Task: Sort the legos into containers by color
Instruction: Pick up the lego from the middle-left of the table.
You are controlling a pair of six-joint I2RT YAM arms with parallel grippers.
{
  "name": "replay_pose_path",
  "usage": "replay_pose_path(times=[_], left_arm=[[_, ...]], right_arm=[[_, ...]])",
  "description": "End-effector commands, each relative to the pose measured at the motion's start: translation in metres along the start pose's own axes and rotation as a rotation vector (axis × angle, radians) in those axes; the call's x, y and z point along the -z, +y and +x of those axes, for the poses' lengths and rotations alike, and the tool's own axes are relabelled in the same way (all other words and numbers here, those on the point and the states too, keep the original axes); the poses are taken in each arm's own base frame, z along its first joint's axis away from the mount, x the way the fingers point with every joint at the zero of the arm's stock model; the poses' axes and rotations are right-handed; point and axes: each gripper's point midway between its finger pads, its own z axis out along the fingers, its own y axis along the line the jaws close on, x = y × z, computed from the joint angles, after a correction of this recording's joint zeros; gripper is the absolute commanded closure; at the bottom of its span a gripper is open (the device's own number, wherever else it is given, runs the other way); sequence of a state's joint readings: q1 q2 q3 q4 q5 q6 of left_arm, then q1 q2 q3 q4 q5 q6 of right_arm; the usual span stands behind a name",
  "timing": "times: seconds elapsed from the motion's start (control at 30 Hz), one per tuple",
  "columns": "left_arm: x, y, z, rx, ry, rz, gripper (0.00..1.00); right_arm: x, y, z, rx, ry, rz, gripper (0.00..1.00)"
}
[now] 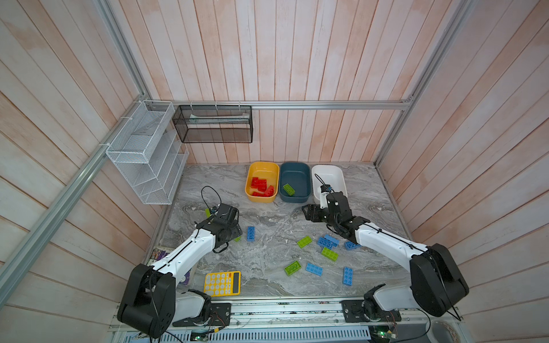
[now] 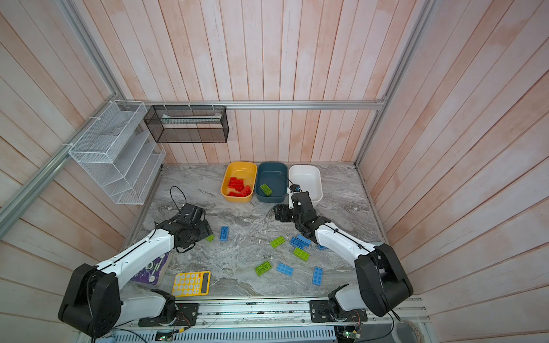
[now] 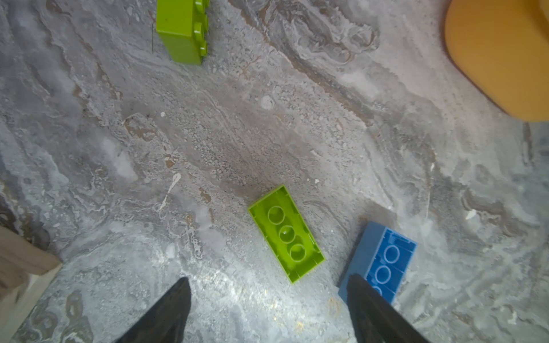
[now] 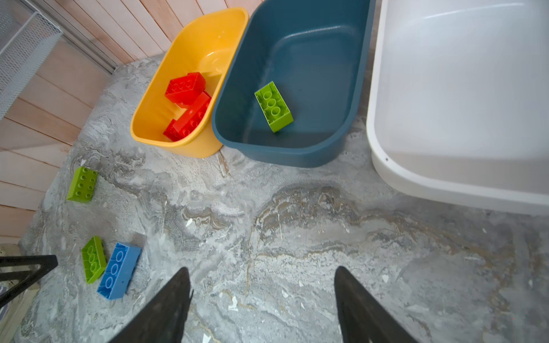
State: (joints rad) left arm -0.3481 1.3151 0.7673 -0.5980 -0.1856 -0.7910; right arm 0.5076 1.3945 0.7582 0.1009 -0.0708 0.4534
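Grey marbled bench [image 1: 261,285]. My left end effector [image 3: 267,277] spread, empty, upturned green lego [image 3: 285,234] just ahead, well short of yellow tub [image 1: 264,172]. Farther, right end effector [image 4: 260,268] spread, empty, nearer tub. Lego likely light, rigid, slick: pinch long sides.

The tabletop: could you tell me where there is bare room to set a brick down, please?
Free: the marble between the teal tub and the blue brick cluster; the white tub is empty. Crowded: around that cluster.
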Motion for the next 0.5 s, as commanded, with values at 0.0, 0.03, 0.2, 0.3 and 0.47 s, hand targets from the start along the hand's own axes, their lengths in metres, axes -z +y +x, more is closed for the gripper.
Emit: replay_pose_path(times=[0.0, 0.03, 0.2, 0.3, 0.47], left_arm=[[-0.011, 0.003, 0.0, 0.051, -0.009, -0.033, 0.16], [-0.014, 0.005, 0.0, 0.059, -0.006, -0.052, 0.15], [-0.029, 0.007, 0.003, 0.067, 0.036, -0.123, 0.15], [-0.036, 0.003, 0.002, 0.069, 0.049, -0.136, 0.15], [-0.042, -0.002, -0.004, 0.062, 0.047, -0.163, 0.15]], right_arm=[[0.007, 0.01, -0.003, -0.004, -0.051, -0.042, 0.24], [0.007, 0.01, 0.0, 0.002, -0.052, -0.045, 0.24], [0.005, 0.003, 0.01, 0.013, -0.06, -0.033, 0.24], [0.004, 0.002, 0.014, 0.018, -0.066, -0.03, 0.25], [0.003, 0.0, 0.019, 0.022, -0.066, -0.025, 0.25]])
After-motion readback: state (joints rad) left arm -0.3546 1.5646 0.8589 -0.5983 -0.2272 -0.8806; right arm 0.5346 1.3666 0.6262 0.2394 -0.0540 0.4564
